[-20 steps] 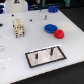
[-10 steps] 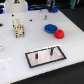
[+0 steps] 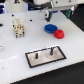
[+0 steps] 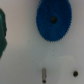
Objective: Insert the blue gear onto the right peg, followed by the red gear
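End effector (image 3: 50,21) hangs just above the blue gear (image 3: 50,28); whether its jaws are apart, I cannot tell. Beside this gear lies the red gear (image 3: 59,34) on the table (image 3: 15,50).

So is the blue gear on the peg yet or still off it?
Off. The blue gear lies flat on the table, apart from the right peg.

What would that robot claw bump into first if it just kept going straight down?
Probably the flat round blue plastic gear, which the wrist view shows lying almost straight ahead. The gripper hangs above it, though depth is unclear.
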You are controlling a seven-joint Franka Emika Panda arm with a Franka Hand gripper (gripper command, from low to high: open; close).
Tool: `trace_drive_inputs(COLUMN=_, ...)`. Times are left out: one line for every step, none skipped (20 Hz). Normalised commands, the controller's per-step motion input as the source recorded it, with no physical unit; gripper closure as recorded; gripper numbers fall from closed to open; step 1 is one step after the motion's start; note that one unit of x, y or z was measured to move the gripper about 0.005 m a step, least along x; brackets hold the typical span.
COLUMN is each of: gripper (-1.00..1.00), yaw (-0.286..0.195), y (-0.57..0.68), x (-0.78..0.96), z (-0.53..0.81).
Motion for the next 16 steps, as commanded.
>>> trace_drive_inputs(gripper=-1.0, yaw=0.0, y=0.02, x=-0.23, z=-0.58)
trace_drive_inputs(gripper=-1.0, yaw=0.0, y=0.0, x=-0.26, z=-0.57)
trace_drive_inputs(gripper=-1.0, yaw=0.0, y=0.01, x=-0.2, z=-0.57)
trace_drive_inputs(gripper=-1.0, yaw=0.0, y=-0.01, x=-0.21, z=-0.54)
trace_drive_inputs(gripper=-1.0, yaw=0.0, y=-0.02, x=-0.23, z=-0.53)
trace_drive_inputs(gripper=-1.0, yaw=0.0, y=-0.03, x=-0.2, z=-0.49)
trace_drive_inputs(gripper=-1.0, yaw=0.0, y=-0.04, x=-0.18, z=-0.52)
trace_drive_inputs(gripper=-1.0, yaw=0.0, y=-0.01, x=-0.16, z=-0.47)
trace_drive_inputs(gripper=-1.0, yaw=0.0, y=-0.06, x=-0.28, z=-0.48)
trace_drive_inputs(gripper=-1.0, yaw=0.0, y=-0.02, x=-0.22, z=-0.36)
trace_drive_inputs(gripper=1.0, yaw=0.0, y=-0.03, x=-0.29, z=-0.39)
trace_drive_inputs(gripper=1.0, yaw=0.0, y=-0.07, x=-0.32, z=-0.27)
trace_drive_inputs(gripper=1.0, yaw=0.0, y=-0.01, x=-0.34, z=-0.36)
trace_drive_inputs(gripper=1.0, yaw=0.0, y=-0.02, x=-0.31, z=-0.34)
trace_drive_inputs(gripper=1.0, yaw=0.0, y=-0.03, x=-0.28, z=-0.32)
trace_drive_inputs(gripper=1.0, yaw=0.0, y=0.0, x=-0.28, z=-0.27)
